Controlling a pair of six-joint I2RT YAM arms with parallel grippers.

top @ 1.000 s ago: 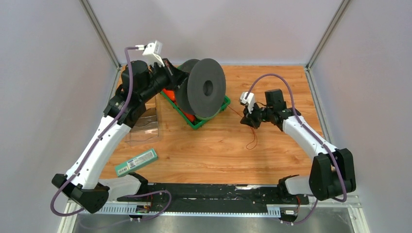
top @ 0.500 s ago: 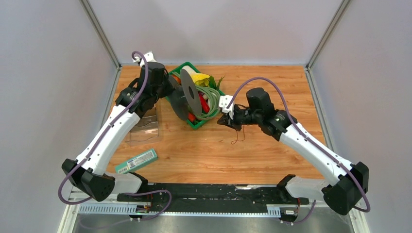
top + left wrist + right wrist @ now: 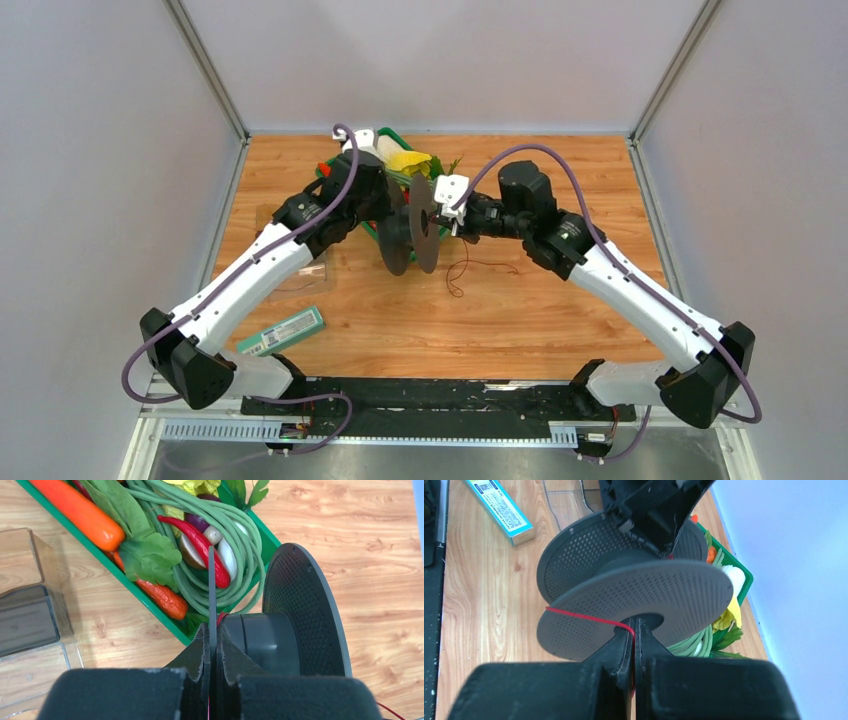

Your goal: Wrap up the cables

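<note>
With left gripper (image 3: pixel 212 632) pinching the spool (image 3: pixel 305 615) by one flange and right gripper (image 3: pixel 634 628) pinching the red wire (image 3: pixel 584 617) at the other, feed it taut onto the hub (image 3: pixel 262 637), minding slack on the table (image 3: pixel 560 310).

Wooden table (image 3: pixel 500 320) carries green tray (image 3: pixel 268 537), clear container (image 3: pixel 30 610), teal box (image 3: pixel 282 331), loose red wire (image 3: pixel 452 282).
</note>
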